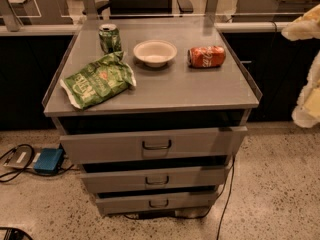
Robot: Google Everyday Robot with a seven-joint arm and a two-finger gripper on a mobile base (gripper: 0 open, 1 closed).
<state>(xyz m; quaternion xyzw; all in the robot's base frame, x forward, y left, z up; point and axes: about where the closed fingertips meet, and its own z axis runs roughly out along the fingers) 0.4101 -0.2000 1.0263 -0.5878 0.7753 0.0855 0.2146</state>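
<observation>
- Gripper (302,29): at the right edge of the view, off the cabinet and above the height of its top (175,91). It is released; nothing is seen in its hold.
- Nearest thing: the red can (206,56), lying on its side at the back right of the top, with its end facing left toward the bowl (155,52). It is apart from the bowl and well apart from the gripper.
- Handling, as a judgement: a can on its side rolls. A grip across the body, with the wrist squared to its long axis, should hold better than a slanted one.
- Other items: the green can (109,37) stands upright at the back left. The chip bag (97,80) lies flat at the front left, near the left edge.
- Edges: a raised rim (248,81) runs along the right side, between gripper and red can. An approach from above clears it.
- Open room: bare surface lies in front of the red can and over the front right of the top.
- Below: the top drawer (155,144) stands slightly open, and a cable (226,194) hangs at the right.
</observation>
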